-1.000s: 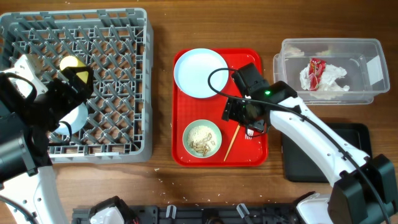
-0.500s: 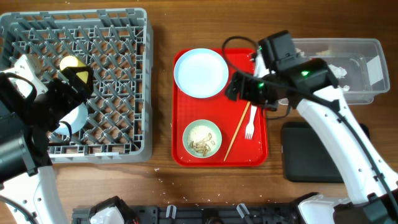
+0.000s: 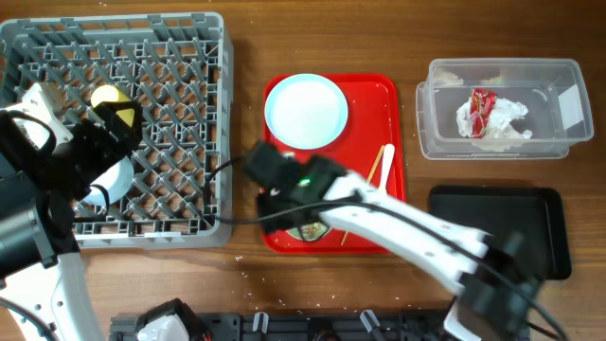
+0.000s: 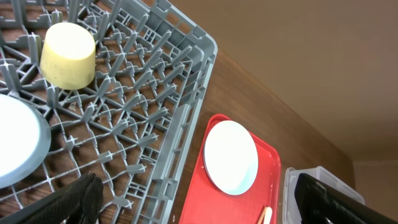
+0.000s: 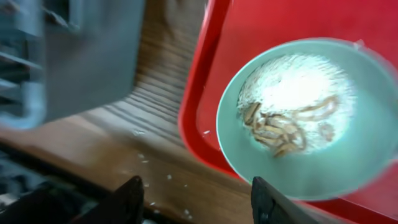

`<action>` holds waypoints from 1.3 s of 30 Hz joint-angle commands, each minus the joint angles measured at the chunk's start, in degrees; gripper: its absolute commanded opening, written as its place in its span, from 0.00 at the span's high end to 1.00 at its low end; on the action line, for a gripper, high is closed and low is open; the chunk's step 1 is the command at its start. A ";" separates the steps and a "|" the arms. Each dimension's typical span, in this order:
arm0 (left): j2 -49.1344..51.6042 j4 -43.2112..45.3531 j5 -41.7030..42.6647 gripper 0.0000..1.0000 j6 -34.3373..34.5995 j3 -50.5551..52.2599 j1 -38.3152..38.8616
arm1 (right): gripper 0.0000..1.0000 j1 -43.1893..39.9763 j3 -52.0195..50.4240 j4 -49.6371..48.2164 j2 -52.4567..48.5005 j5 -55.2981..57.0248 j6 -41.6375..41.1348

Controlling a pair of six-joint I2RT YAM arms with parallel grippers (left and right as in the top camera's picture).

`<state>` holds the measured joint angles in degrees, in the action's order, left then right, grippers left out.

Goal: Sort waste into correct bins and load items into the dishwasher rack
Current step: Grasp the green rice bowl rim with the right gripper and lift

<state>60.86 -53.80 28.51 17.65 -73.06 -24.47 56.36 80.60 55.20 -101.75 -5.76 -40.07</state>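
Along the near table edge, a few pale crumbs [image 3: 248,276] lie on the bare wood, close to the near left corner of the red tray [image 3: 398,95]. Just past them the right gripper [image 5: 198,186] hangs low over that corner, blurred in the overhead view. Its fingers [image 5: 132,198] stand apart with nothing between them; only tray rim and table show in the gap. The mint bowl [image 5: 348,168] sits upright just beyond the fingertips, at the red tray's near end, and holds rice and beige scraps [image 5: 280,127]. From above, the arm covers most of this bowl.

Right of the red tray and apart from it, the black tray [image 3: 516,213] lies flat, with the right arm crossing its near left corner. A chopstick [image 3: 380,163] lies slanted on the red tray's right half, its middle hidden under the arm.

On the left, the rack [image 3: 189,57] fills that side of the table. The left gripper [image 4: 198,186] hovers over the rack's left half, its fingers spread wide and holding nothing. Beside it a blue bowl [image 4: 18,143] rests among the pegs. Farther back the cup [image 4: 67,56] sits on the grid, slightly tilted with its closed base up, apart from the bowl.

The plate [image 3: 305,111] lies flat at the red tray's far end. At the far right, the tub [image 3: 436,133] holds the wrapper [image 3: 481,106] and the tissue [image 3: 509,118], which touch each other.
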 commanded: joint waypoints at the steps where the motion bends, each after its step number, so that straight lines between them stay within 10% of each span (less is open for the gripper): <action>1: 0.00 0.13 -0.11 0.00 -0.52 -0.13 0.20 | 0.44 2.95 -1.01 -0.33 -6.97 4.48 -0.44; 26: 0.00 0.13 -0.11 0.00 -0.52 -0.13 0.20 | 0.71 7.61 -3.48 -1.88 -9.49 17.33 5.40; 30: 0.00 0.13 -0.11 0.00 -0.52 -0.13 0.20 | 0.95 7.61 -4.26 -2.25 -9.49 17.35 4.28; 39: 0.00 0.13 -0.11 0.00 -0.52 -0.13 0.20 | 0.96 7.50 -4.52 0.35 -9.51 17.90 2.25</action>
<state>60.86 -53.82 28.51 17.65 -73.06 -24.47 63.72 76.95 53.74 -110.83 10.81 -36.36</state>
